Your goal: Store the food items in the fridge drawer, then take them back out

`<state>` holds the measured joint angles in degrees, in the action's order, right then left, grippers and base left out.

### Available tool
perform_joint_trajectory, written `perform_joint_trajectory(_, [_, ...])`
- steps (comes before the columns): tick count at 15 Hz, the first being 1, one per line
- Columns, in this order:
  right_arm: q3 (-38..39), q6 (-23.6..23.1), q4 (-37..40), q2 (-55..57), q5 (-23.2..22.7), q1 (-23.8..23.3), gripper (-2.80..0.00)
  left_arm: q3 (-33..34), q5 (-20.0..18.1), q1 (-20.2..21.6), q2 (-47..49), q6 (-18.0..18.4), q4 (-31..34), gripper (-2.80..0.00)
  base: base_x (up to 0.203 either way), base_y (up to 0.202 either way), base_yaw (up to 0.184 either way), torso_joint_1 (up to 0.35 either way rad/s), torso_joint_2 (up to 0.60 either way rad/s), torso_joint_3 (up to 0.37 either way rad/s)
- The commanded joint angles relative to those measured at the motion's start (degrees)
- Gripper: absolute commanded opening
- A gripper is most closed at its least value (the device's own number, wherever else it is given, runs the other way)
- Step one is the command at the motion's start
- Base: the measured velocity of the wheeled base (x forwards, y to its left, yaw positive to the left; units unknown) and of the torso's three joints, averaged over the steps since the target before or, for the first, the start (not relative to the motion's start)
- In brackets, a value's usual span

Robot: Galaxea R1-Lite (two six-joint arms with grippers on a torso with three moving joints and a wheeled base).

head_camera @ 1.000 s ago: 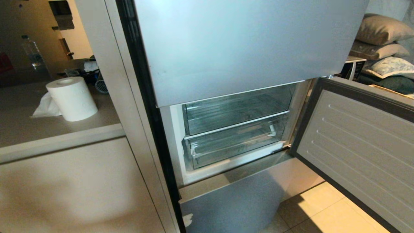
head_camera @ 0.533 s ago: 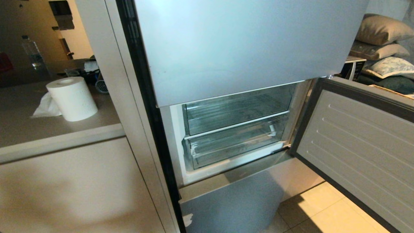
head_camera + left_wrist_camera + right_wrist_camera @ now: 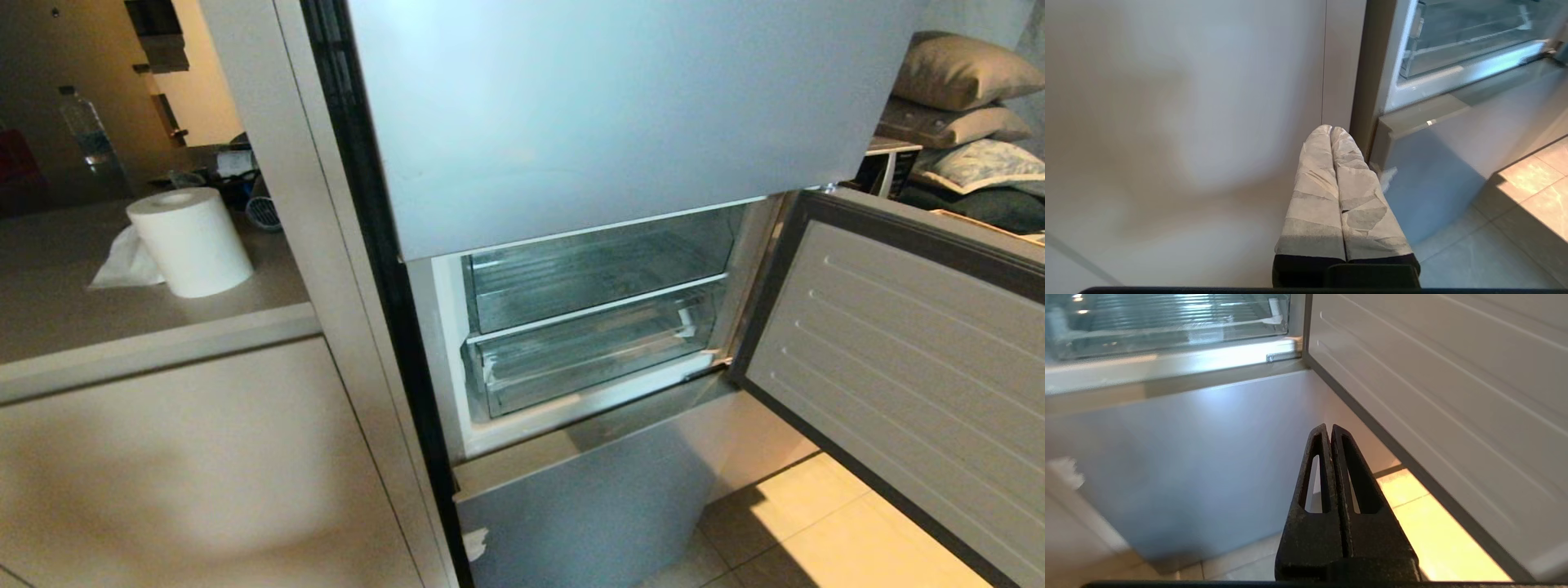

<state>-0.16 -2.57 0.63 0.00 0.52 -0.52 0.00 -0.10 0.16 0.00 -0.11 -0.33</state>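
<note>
The drawer [image 3: 592, 359], shallow and clear with a white-edged front, sits pushed in at the bottom of the open fridge compartment, under a taller clear drawer [image 3: 600, 273]. No fruit shows in either one, nor anywhere in the three views. The compartment's door [image 3: 906, 367] stands swung out to the right, its ribbed white lining facing in. A closed silver panel [image 3: 620, 114] hangs above the opening and another [image 3: 588, 506] lies below it.

The right gripper [image 3: 1329, 428] hangs low before the lower panel, near the open door, jaws pressed together and empty. The left gripper [image 3: 1330, 130], its fingers wrapped in pale tape, points at the beige cabinet front [image 3: 1184, 122] beside the fridge, jaws together, empty.

On the surface [image 3: 49, 318] to the left stands a paper roll [image 3: 192, 242], with a bottle [image 3: 86, 131] farther back.
</note>
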Motion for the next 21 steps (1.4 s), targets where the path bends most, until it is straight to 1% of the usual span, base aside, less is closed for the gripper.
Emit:
perform_joint_trajectory(1, [-0.02, -0.16, 0.07, 0.09, 0.01, 0.0, -2.8, 0.09, 0.01, 0.02, 0.09, -0.07, -0.02, -2.8, -0.193, 0.0, 0.0, 0.001, 0.0, 0.005])
perform_joint_trajectory(9, [-0.11, -1.47, 0.16, 0.09, -0.26, 0.0, -2.8, 0.09, 0.01, 0.02, 0.09, 0.02, -0.02, -2.8, -0.196, 0.0, 0.0, 0.0, 0.0, 0.004])
perform_joint_trajectory(12, [-0.02, 0.02, 0.07, 0.09, -0.08, 0.0, -2.8, 0.09, 0.01, 0.02, 0.09, 0.11, -0.02, -2.8, -0.194, 0.0, 0.002, 0.003, 0.0, 0.002])
perform_joint_trajectory(13, [-0.02, -0.59, 0.07, 0.09, -0.17, 0.0, -2.8, 0.09, 0.01, 0.02, 0.09, 0.11, -0.02, -2.8, -0.176, 0.0, 0.001, 0.0, 0.0, 0.002])
perform_joint_trajectory(14, [-0.09, -0.36, 0.07, 0.09, -0.14, 0.0, -2.8, 0.09, 0.01, 0.02, 0.09, 0.11, -0.02, -2.8, -0.115, 0.0, 0.002, -0.011, 0.0, 0.005])
perform_joint_trajectory(18, [-0.32, -0.26, 0.68, 0.09, -0.57, 0.0, -2.8, 0.09, 0.01, 0.02, 0.09, 0.11, -0.02, -2.8, 0.0, 0.0, 0.0, 0.007, 0.0, 0.002])
perform_joint_trajectory(20, [-0.35, 1.19, 0.67, 0.09, -0.11, 0.0, -2.8, 0.09, 0.01, 0.02, 0.09, 0.11, -0.02, -2.8, 0.0, 0.0, 0.0, 0.0, 0.0, 0.0])
perform_joint_trajectory(21, [-0.76, 3.69, 0.55, 0.09, 0.66, 0.0, -2.8, 0.09, 0.01, 0.02, 0.09, 0.11, -0.02, -2.8, 0.0, 0.0, 0.0, 0.0, 0.0, 0.0])
